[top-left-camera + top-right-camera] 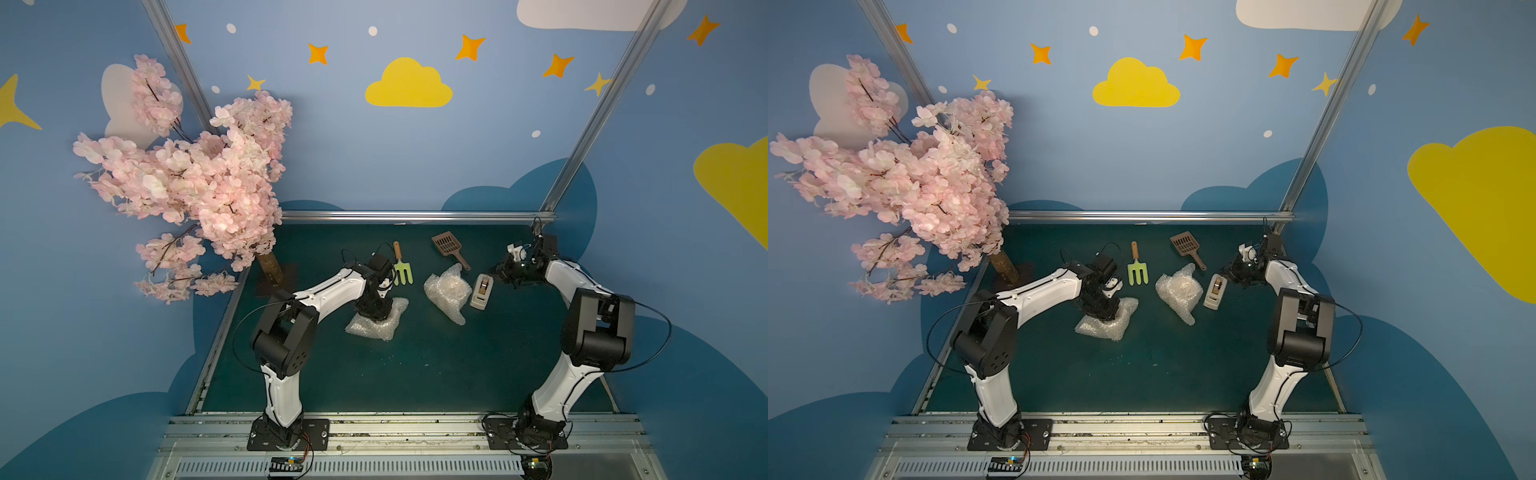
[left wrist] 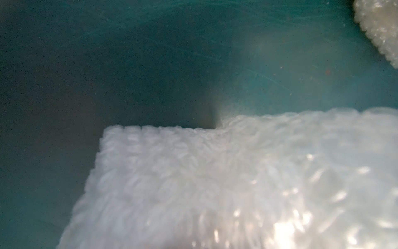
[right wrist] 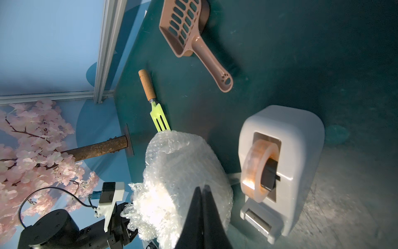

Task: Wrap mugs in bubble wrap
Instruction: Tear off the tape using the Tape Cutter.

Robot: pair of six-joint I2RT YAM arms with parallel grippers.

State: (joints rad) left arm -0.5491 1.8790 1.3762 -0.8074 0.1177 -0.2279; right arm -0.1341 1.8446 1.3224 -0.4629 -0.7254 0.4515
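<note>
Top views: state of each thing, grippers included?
left gripper: down on left bubble wrap, jaws hidden.
right gripper: shut, empty.
left bubble wrap: folded, under left gripper.
right bubble wrap: bundled up, lying free.
tape dispenser: upright, roll loaded.
garden fork: lying flat.
scoop: lying flat.

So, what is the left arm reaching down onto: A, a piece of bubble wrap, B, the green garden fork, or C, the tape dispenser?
A: in both top views the left arm ends over the bubble wrap, which also fills much of its wrist view, while the garden fork and tape dispenser lie apart.
</note>
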